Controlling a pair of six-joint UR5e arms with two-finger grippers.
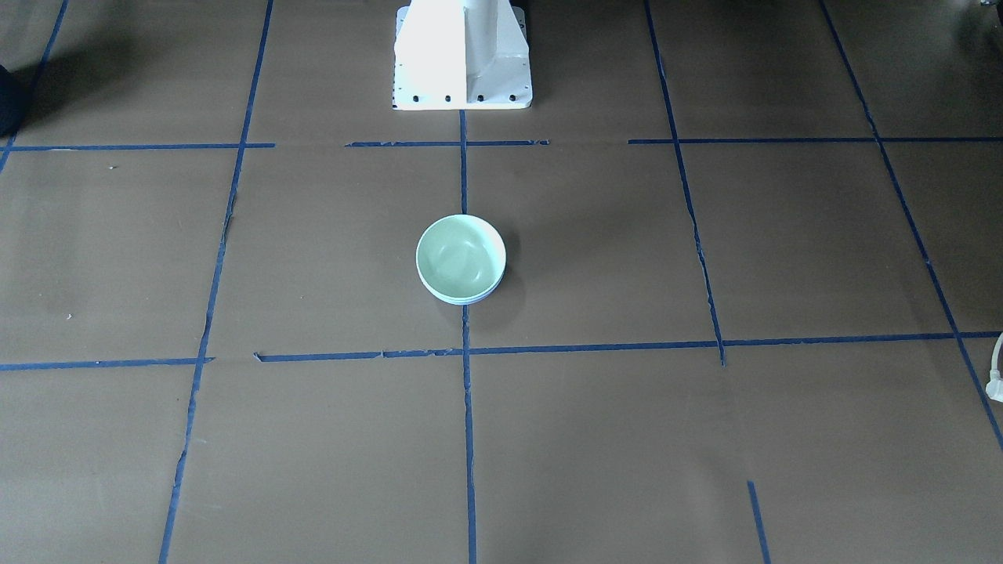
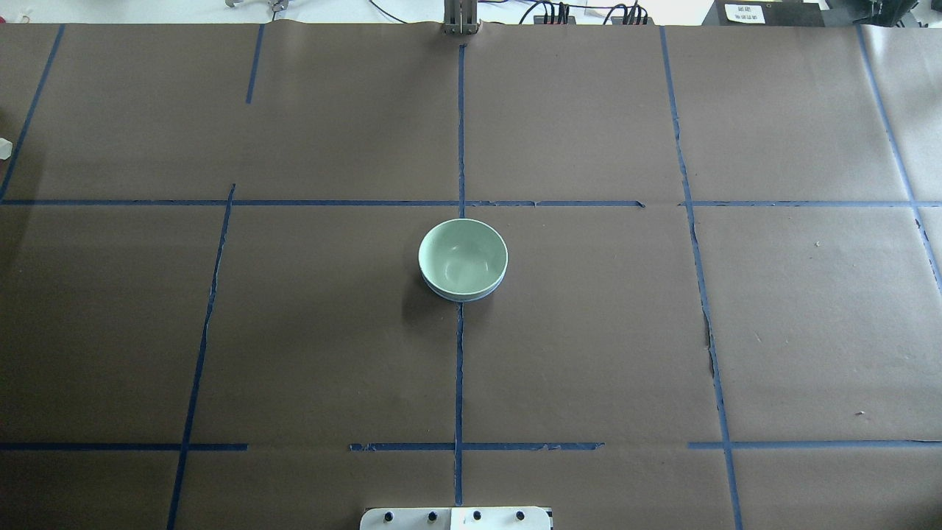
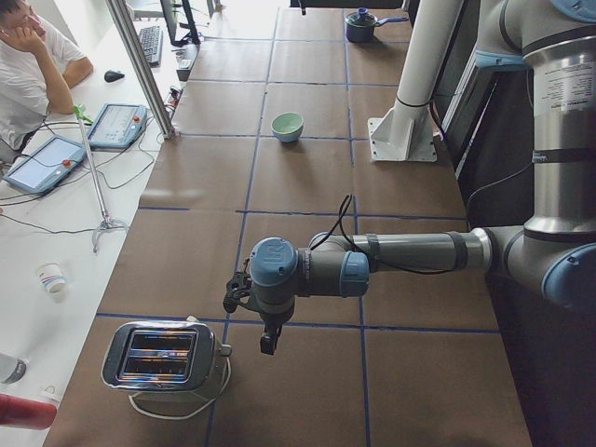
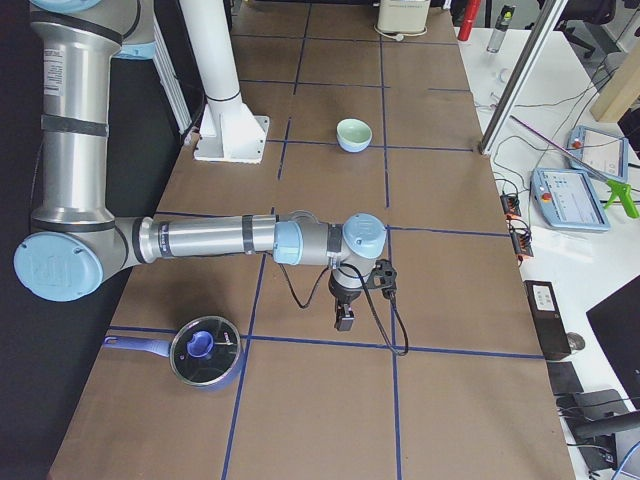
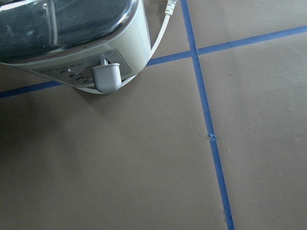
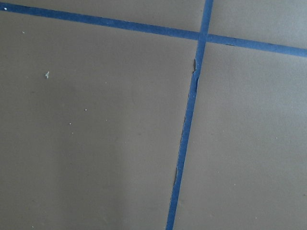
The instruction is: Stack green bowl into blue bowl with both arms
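Observation:
The mint-green bowl (image 1: 461, 254) sits nested inside the pale blue bowl (image 1: 464, 300) at the middle of the table; only a thin blue edge shows under it. The same stack shows in the overhead view, with the green bowl (image 2: 462, 256) over the blue rim (image 2: 465, 298). Neither arm appears in those two views. My left gripper (image 3: 268, 345) hangs near the toaster at the table's left end, far from the bowls. My right gripper (image 4: 343, 322) hangs near the table's right end. I cannot tell whether either is open or shut. The wrist views show no fingers.
A chrome toaster (image 3: 163, 358) with its cord stands under my left gripper and fills the top of the left wrist view (image 5: 72, 38). A lidded blue pot (image 4: 203, 350) lies near my right arm. The white pedestal (image 1: 462, 55) stands behind the bowls. An operator (image 3: 28, 74) sits beside the table.

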